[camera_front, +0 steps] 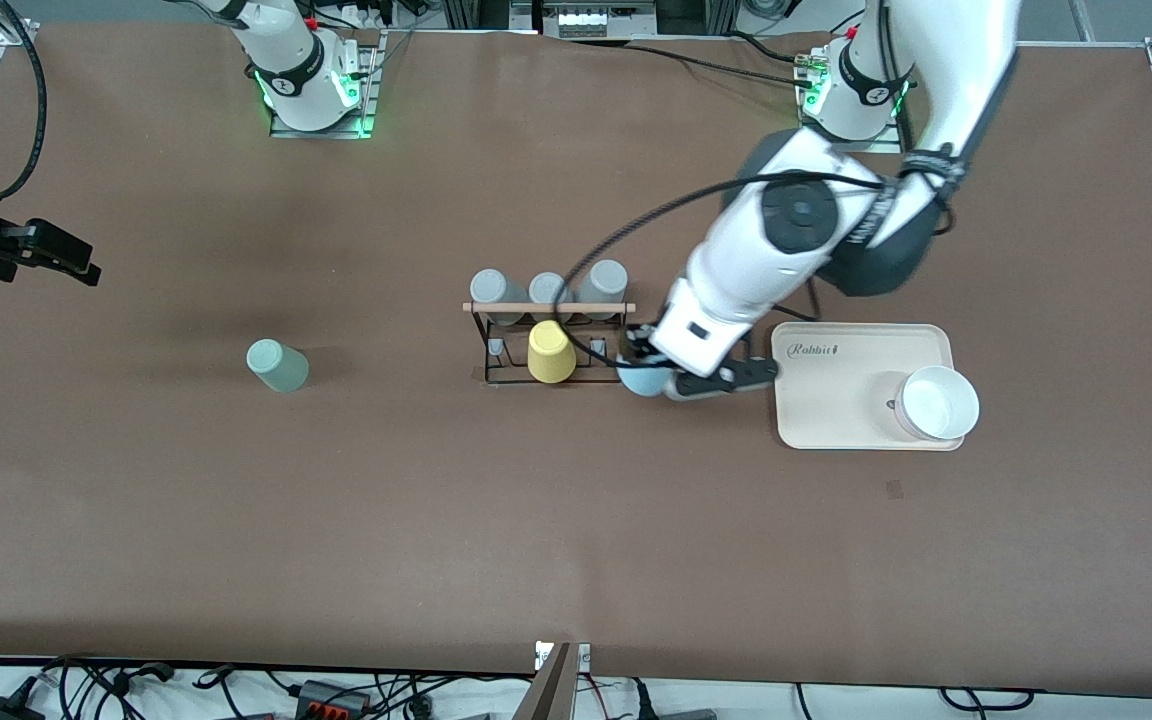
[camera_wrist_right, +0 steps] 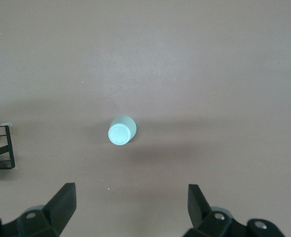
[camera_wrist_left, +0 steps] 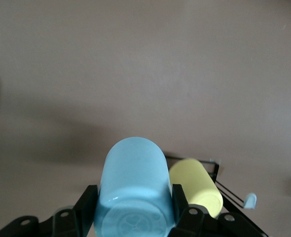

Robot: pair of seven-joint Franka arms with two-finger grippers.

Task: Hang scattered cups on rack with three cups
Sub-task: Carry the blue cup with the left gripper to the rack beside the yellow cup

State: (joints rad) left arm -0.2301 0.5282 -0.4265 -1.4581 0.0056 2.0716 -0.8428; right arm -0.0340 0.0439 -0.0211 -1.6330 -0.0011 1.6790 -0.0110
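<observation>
Both left gripper (camera_wrist_left: 134,210) jaws pinch the light blue cup (camera_wrist_left: 134,190) between them beside the rack (camera_front: 548,345).

Even overhead light, soft shadows, wrist views slightly blurred.

Yellow cup (camera_front: 550,352), grey cups (camera_front: 547,289) crowd rack (camera_front: 547,308); table (camera_front: 536,520) open around.

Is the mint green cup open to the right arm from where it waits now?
Probably yes. The mint green cup stands alone on bare table toward the right arm's end, apart from the rack. The right gripper waits open with nothing between. The left gripper holds the light blue cup.
</observation>
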